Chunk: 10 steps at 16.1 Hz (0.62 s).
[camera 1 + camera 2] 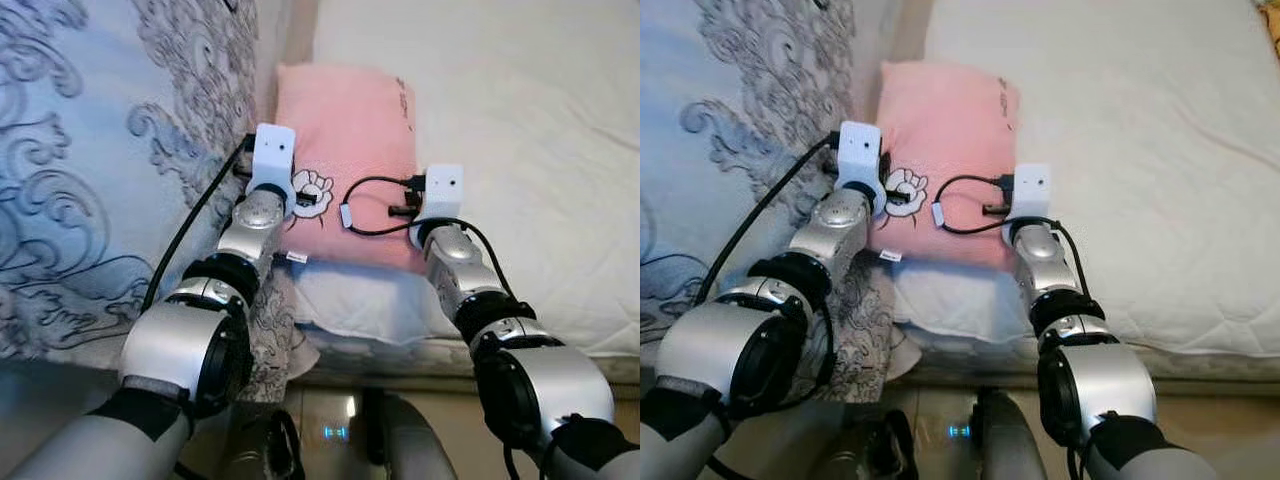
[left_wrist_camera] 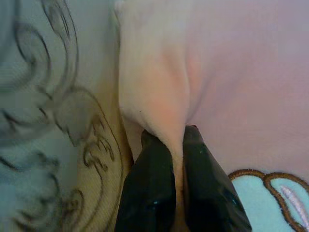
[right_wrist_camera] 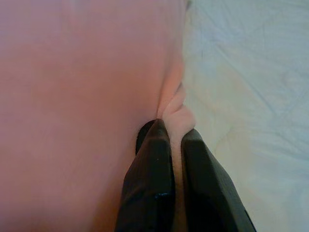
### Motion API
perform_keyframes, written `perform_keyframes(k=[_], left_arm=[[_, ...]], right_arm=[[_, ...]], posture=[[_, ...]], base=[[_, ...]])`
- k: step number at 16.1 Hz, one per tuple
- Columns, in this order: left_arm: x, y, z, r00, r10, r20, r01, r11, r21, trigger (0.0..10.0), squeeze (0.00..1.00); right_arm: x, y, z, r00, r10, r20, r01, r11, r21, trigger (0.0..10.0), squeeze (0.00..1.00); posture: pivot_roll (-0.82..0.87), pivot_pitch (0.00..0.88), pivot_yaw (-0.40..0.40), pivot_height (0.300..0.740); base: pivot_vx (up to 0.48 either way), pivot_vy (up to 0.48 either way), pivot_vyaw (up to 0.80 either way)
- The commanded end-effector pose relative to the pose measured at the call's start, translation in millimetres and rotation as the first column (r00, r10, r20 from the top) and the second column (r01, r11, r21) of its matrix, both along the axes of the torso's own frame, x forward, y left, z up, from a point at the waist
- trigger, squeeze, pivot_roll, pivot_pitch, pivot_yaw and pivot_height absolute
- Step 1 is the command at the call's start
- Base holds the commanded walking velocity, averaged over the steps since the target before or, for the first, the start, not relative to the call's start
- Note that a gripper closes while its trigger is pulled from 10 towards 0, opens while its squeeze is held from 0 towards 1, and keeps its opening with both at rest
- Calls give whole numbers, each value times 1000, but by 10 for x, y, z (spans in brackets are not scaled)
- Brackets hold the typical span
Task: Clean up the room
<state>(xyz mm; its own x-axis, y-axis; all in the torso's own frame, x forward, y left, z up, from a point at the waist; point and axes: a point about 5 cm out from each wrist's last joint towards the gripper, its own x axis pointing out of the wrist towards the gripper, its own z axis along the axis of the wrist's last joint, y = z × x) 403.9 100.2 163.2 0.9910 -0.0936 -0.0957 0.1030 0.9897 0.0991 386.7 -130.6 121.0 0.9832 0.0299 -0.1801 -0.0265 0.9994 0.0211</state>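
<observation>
A pink pillow with a small cartoon patch lies on the white bed, its long side running away from me. My left gripper is shut on a pinched fold of the pink pillow's left edge, beside the patterned duvet. My right gripper is shut on a fold of the pillow's right edge, where it meets the white sheet. Both silver arms reach forward over the bed's near edge, one on each side of the pillow.
A grey-blue duvet with swirl patterns covers the left of the bed and hangs over its edge. A white pillow or folded sheet lies under the pink pillow's near end. Bare white mattress stretches to the right.
</observation>
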Motion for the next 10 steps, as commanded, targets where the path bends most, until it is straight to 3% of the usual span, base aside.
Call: perform_keyframes(k=[1, 2, 3, 4, 5, 7, 10], left_arm=[[-56, 219, -213, 995, 69, -72, -68, 998, 13, 10000, 0], [-61, 199, -216, 998, 32, -62, -31, 999, 28, 10000, 0], [-65, 181, -214, 998, -2, -55, 4, 999, 37, 10000, 1000], [-51, 193, -173, 999, -15, -35, 17, 998, 53, 10000, 1000], [-29, 204, -107, 1000, -21, -8, 22, 997, 75, 10000, 1000], [5, 149, 58, 991, -102, 84, 82, 973, 214, 10000, 1000], [-5, 90, 74, 981, -162, 104, 129, 954, 270, 10000, 1000]], right_arm=[[-58, -47, -149, 997, -43, -67, 42, 999, -11, 10000, 0], [-84, -39, -203, 995, -48, -87, 48, 999, -10, 10000, 0], [-111, -33, -255, 993, -63, -104, 63, 998, 5, 10000, 0], [-133, -20, -291, 991, -80, -111, 85, 996, 34, 10000, 1000], [-139, -2, -295, 990, -89, -105, 92, 995, 31, 10000, 1000], [-118, 55, -237, 992, -101, -79, 105, 993, 45, 10000, 1000], [-95, 143, -159, 998, -65, -25, 65, 998, 10, 10000, 1000]], posture=[[-221, 361, 61, 727], [-220, 362, 55, 727], [-222, 363, 53, 727], [-223, 362, 51, 727], [-223, 361, 51, 727], [-219, 352, 52, 727], [-212, 347, 54, 727]], base=[[0, 0, 0], [0, 0, 0], [0, 0, 0], [0, 0, 0], [0, 0, 0], [0, 0, 0], [0, 0, 0]])
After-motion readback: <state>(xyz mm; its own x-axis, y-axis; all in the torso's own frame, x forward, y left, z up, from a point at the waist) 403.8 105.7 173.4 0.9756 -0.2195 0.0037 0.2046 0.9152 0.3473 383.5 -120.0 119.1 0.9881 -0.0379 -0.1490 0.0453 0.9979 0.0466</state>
